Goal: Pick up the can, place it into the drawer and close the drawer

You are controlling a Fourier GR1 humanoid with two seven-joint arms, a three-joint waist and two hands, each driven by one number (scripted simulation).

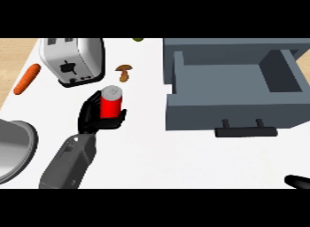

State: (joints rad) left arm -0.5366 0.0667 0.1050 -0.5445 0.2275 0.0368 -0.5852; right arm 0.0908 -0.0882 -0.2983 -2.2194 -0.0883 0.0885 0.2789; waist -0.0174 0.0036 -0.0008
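Observation:
A red can with a grey top stands upright left of centre on the white counter. My left hand is curled round it, fingers on its left side and thumb at its lower right. The grey drawer stands pulled open at the right, its inside bare and its dark handle facing me. Only the fingers of my right hand show at the lower right corner, far from the can.
A silver toaster stands at the back left, with a carrot to its left. A brown mushroom lies just behind the can. A large metal pot fills the left edge.

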